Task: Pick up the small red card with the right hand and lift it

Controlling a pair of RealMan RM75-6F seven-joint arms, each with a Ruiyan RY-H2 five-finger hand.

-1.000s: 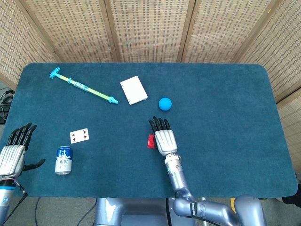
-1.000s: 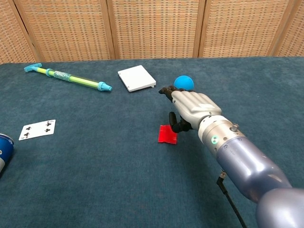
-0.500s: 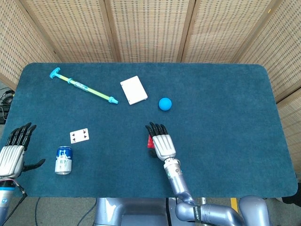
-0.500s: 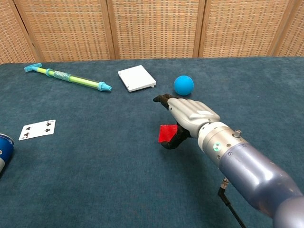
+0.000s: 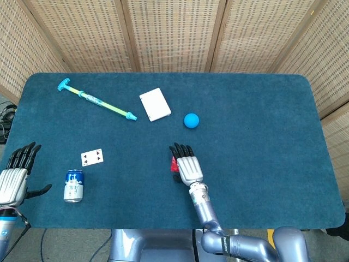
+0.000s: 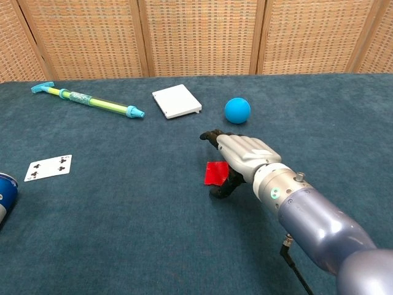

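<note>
1. The left hand (image 5: pixel 15 177) hovers above the table's (image 5: pixel 262 180) near-left corner, palm down, fingers spread and holding nothing; it looks unlikely to interfere, since it lies well apart from the task's thing

2. The blue can (image 5: pixel 73 185) lies on its side just beside that hand and the playing card (image 5: pixel 91 157) lies a little beyond it; both are well clear of the working arm, so a knock there seems improbable

3. The small red card (image 6: pixel 216 173) lies flat on the cloth near the table's middle, half hidden in the head view. A thin card on a soft surface gives little edge to catch, so the fingers may slide over it or push it away rather than lift it

4. The right hand (image 6: pixel 241 153) hovers over the card's right edge, fingers extended forward and the thumb curled down touching or just beside that edge; it does not hold the card yet. Closing too soon could bend the card or pinch the cloth

5. The blue ball (image 6: pixel 237 110) sits beyond the fingertips; reaching forward could set it rolling
</note>
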